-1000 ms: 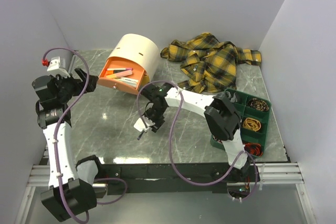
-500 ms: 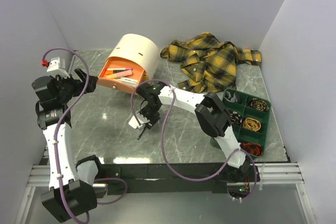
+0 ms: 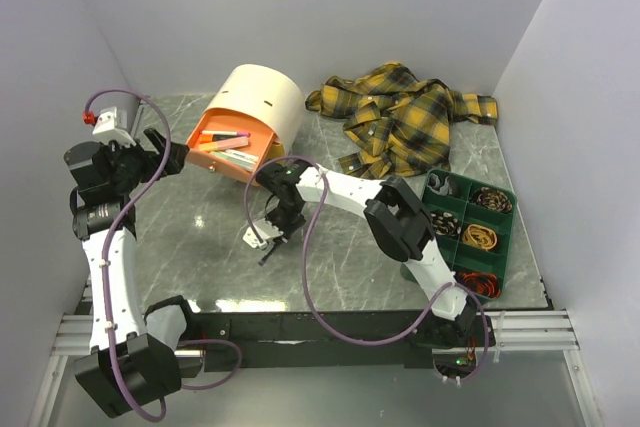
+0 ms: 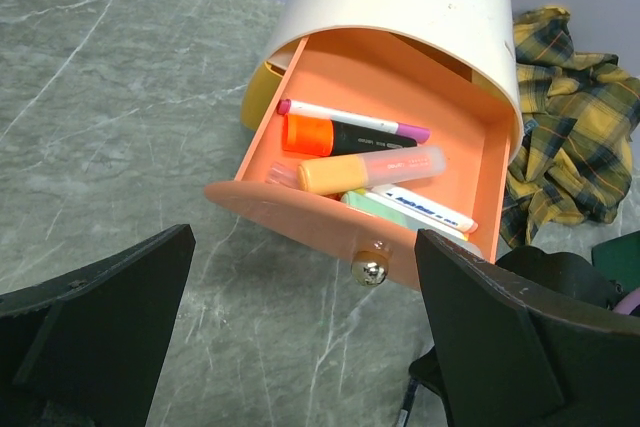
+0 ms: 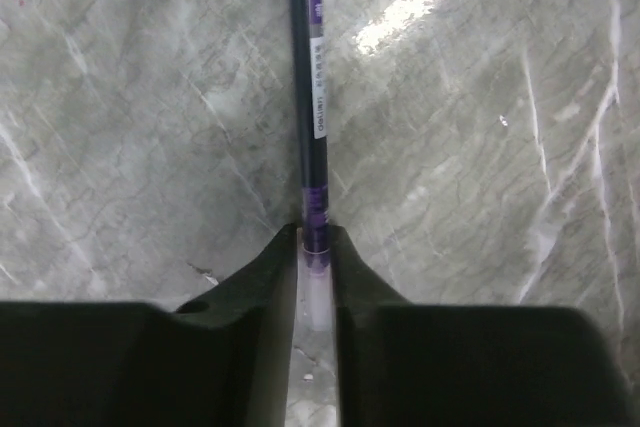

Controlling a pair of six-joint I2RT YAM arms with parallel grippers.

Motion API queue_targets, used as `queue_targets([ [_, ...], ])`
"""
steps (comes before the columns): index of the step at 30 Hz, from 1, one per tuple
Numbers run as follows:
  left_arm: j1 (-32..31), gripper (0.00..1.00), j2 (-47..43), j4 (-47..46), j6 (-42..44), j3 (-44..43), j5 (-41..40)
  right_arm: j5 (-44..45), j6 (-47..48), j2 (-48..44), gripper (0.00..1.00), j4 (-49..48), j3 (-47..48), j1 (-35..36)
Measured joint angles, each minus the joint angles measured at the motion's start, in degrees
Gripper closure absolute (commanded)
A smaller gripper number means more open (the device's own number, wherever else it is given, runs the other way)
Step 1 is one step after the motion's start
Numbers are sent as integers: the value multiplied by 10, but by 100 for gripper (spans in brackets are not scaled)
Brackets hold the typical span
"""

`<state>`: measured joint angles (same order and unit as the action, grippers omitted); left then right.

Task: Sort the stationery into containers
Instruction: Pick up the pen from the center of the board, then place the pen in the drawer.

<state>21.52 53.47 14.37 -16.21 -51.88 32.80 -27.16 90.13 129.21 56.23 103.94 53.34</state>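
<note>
Pen (image 5: 312, 67), one: dark barrel with purple bands, a purple tip at the far end and a clear near end, with a white label on the barrel whose fine dark print is too small to read. It lies flat on the grey marble table (image 3: 200, 237), in front of the drawer box (image 3: 255, 97) and apart from it. The right gripper (image 5: 315, 239) is clenched on the clear near end, a black finger (image 5: 270, 272) pressed to either side, and the rest of the barrel runs straight out ahead of the tips. From above, only the dark free end shows below that gripper. The cream drawer box has an orange drawer (image 4: 300, 209) pulled open, with a small metal knob (image 4: 370, 269) on its front. Inside lie a white pen with pink ends (image 4: 350, 119), a black marker with an orange cap (image 4: 345, 137), an orange highlighter (image 4: 370, 169), a pale green piece (image 4: 375, 209) and a white marker (image 4: 425, 212) bearing blue lettering that is not legible. The left gripper (image 4: 305, 247) is released, its jaws spread wide and holding nothing, raised facing the drawer front. A dark green tray (image 3: 503, 215), at the right edge of the table, holds coiled rubber bands (image 3: 480, 237) in its compartments. A yellow-and-black plaid shirt (image 3: 400, 122) lies crumpled at the back.
</note>
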Motion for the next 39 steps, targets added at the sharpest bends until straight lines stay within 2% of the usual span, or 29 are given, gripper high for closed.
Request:
queue_targets([
  [6, -1, 1, 0, -1, 0, 0, 1, 13, -19, 0, 100, -1, 4, 6],
  [16, -1, 1, -1, -24, -20, 0, 3, 11, -59, -58, 100, -35, -59, 9],
  [25, -1, 1, 0, -45, -36, 0, 10, -9, -89, -151, 100, -45, -49, 9],
  [31, -1, 1, 0, -65, -52, 0, 15, -23, -117, -177, 100, -45, -33, 9],
  [39, -1, 1, 0, -70, -60, -2, 19, -35, -210, -249, 100, -65, -33, -2],
])
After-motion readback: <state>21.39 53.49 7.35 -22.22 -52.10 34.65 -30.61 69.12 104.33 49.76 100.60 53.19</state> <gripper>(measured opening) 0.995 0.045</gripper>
